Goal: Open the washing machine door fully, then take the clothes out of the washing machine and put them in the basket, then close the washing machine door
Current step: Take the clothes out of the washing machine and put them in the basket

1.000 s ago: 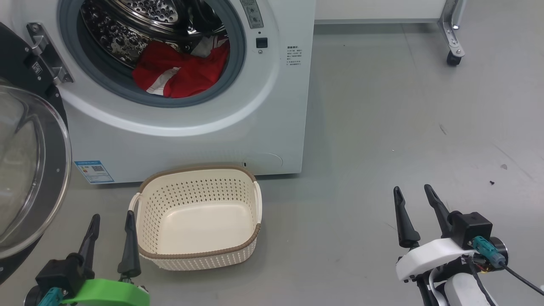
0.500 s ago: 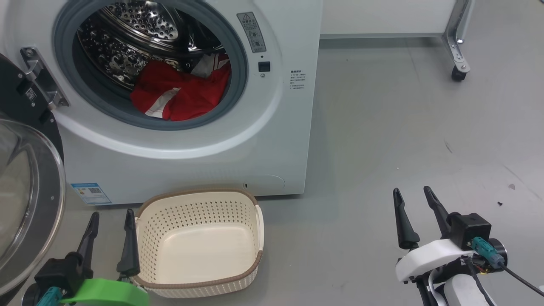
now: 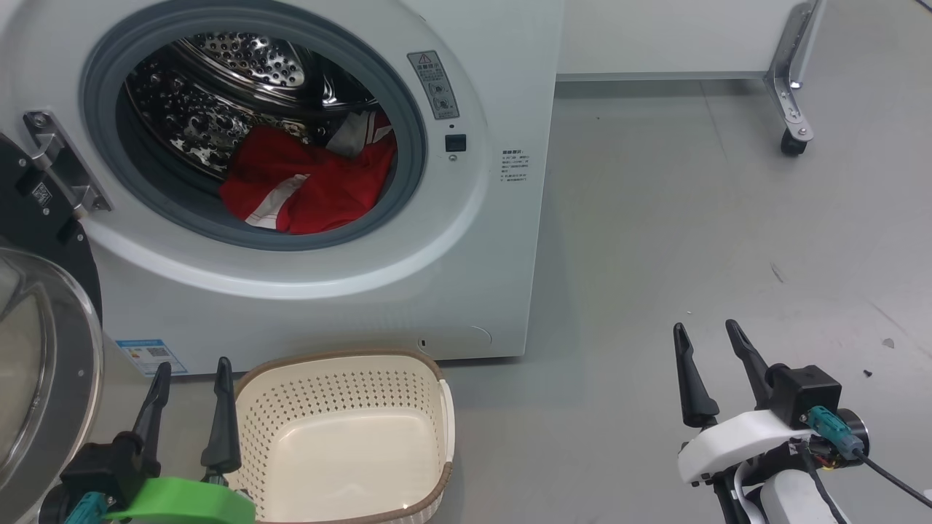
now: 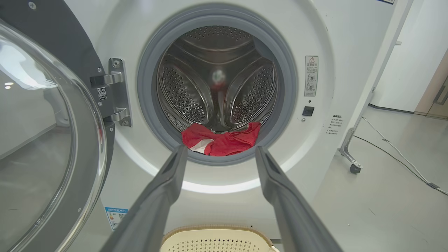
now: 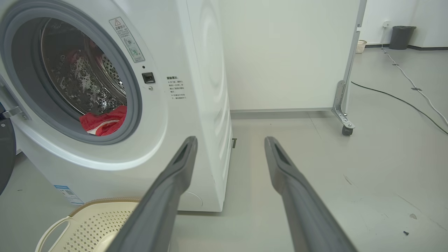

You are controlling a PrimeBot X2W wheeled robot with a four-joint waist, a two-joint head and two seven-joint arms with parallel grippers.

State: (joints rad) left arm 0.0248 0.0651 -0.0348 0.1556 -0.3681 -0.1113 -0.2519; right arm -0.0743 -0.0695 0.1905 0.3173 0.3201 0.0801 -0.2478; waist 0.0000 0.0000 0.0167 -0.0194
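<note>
The white washing machine (image 3: 466, 291) (image 4: 325, 31) (image 5: 196, 70) stands with its port uncovered. Its black washing machine door (image 3: 36, 407) (image 4: 38, 140) with a clear glass bowl is swung out to the left on its hinge. Red clothes (image 3: 306, 185) (image 4: 224, 141) (image 5: 103, 124) with white stripes lie at the bottom of the steel drum. The cream basket (image 3: 342, 444) (image 4: 217, 241) (image 5: 87, 227) sits on the floor in front of the machine with nothing in it. My left gripper (image 3: 191, 367) (image 4: 218, 154) is open, just left of the basket. My right gripper (image 3: 706, 327) (image 5: 229, 140) is open over bare floor to the right.
A white panel on a metal leg with a caster (image 3: 792, 142) (image 5: 346, 130) stands behind the machine on the right. Cables (image 5: 402, 99) run across the grey floor farther back, near a dark bin (image 5: 399, 36). Small dark specks (image 3: 868, 373) lie on the floor.
I have rolled forward, so the machine and basket sit lower in the picture. Both grippers stay open and have moved forward with me.
</note>
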